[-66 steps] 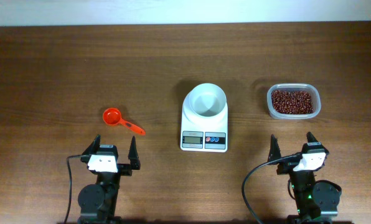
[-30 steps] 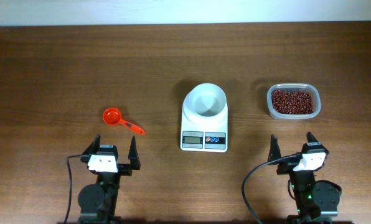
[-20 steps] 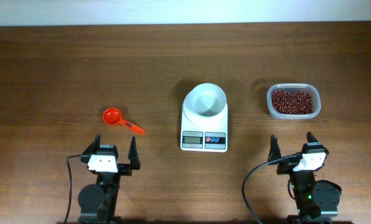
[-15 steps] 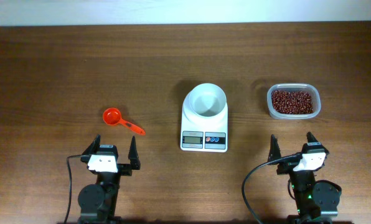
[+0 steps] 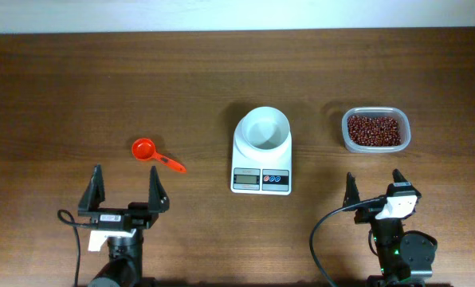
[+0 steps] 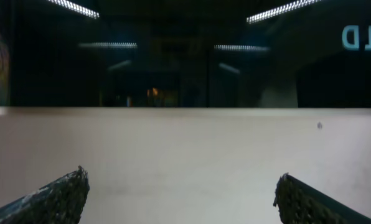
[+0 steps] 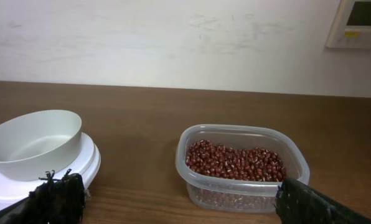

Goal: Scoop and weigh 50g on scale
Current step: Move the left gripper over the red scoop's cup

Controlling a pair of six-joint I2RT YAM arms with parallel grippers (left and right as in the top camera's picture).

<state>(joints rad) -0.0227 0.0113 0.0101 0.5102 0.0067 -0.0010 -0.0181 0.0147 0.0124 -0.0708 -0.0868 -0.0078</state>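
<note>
The scale [image 5: 261, 163] sits mid-table [image 5: 62, 96], with the empty bowl [image 5: 262, 129] on it. Tub [image 5: 375, 130] to its right, scoop [image 5: 154, 155] to its left. Left gripper [image 5: 125, 175] and right gripper [image 5: 373, 177]: jaws fully spread, holding nothing.

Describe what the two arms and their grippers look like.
Both arms are black. The left gripper and right gripper each have two tapering, rough-textured black fingers. Each wrist carries a white housing and a looping black cable.
</note>
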